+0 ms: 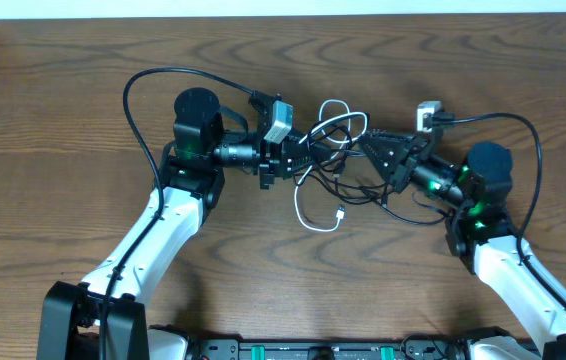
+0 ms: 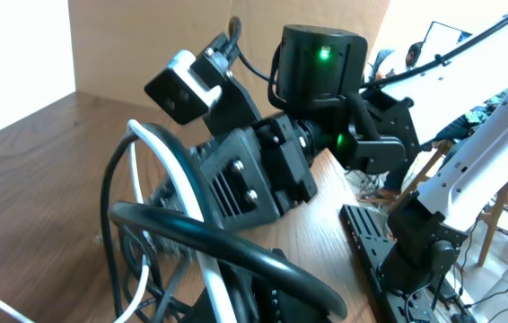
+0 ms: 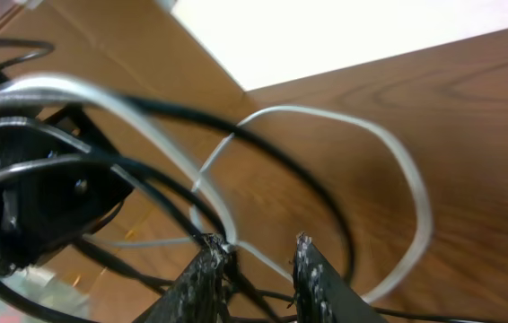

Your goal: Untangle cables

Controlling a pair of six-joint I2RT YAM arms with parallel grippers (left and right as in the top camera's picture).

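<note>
Cables [image 1: 338, 165] hang in one loose knot above the middle of the bench [image 1: 63, 120], between the two arms, with a white cable [image 3: 421, 193] looping through the black ones and trailing toward us to end in a small plug [image 1: 340, 213].

We judge these cords light and limp. They will not hold a shape, they will slide over one another, and a pull on one strand is likely to drag the whole knot or tighten it. The plug ends look like the weak spots, so we would take hold on the cord itself, just behind a plug or on a free outer loop, and draw slowly.

The left claw [image 1: 301, 155] is closed at the left edge of the knot, and in its own view the strands rise close past the camera, so we take it to be pinching them.

The right claw [image 3: 258, 247] stands slightly parted at the knot's right edge. White and black strands cross at one fingertip [image 3: 211, 265], but nothing looks clamped.
</note>
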